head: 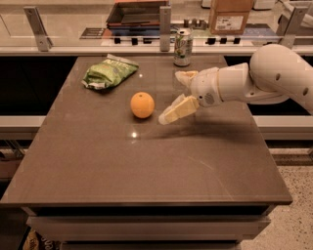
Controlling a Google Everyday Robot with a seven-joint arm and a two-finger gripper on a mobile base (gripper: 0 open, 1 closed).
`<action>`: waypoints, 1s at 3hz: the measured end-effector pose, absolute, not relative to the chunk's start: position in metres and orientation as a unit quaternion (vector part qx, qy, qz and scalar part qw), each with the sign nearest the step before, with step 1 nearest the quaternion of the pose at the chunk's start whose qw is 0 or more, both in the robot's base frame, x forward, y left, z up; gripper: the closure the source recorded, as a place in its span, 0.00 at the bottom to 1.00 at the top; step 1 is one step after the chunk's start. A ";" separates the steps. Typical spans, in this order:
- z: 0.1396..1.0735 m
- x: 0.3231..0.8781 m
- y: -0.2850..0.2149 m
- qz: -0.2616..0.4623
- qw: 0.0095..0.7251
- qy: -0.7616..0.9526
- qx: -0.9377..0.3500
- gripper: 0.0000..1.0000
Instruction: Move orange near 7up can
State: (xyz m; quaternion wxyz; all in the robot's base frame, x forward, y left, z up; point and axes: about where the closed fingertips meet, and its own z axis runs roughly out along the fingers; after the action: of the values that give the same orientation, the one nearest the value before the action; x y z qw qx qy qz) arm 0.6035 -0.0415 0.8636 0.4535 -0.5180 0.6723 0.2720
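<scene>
The orange (142, 104) lies on the dark brown table (146, 166), left of centre. The 7up can (183, 47), silver and green, stands upright at the table's far edge, well behind and to the right of the orange. My gripper (170, 96) comes in from the right on a white arm. It is open and empty, with its cream fingers (178, 109) spread just right of the orange and not touching it.
A green snack bag (108, 72) lies at the table's back left. Behind the far edge runs a counter with a rail, metal posts (165, 21), a dark tray (134, 13) and a cardboard box (231, 15).
</scene>
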 end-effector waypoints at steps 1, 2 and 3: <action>0.851 0.603 -0.027 0.285 0.451 0.667 -0.520 0.00; 0.842 0.595 -0.007 0.310 0.453 0.654 -0.520 0.00; 0.838 0.584 0.011 0.333 0.461 0.642 -0.514 0.00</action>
State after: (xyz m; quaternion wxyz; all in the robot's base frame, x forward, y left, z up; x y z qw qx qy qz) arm 0.5840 0.0110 0.8382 0.4611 -0.5141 0.6418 0.3334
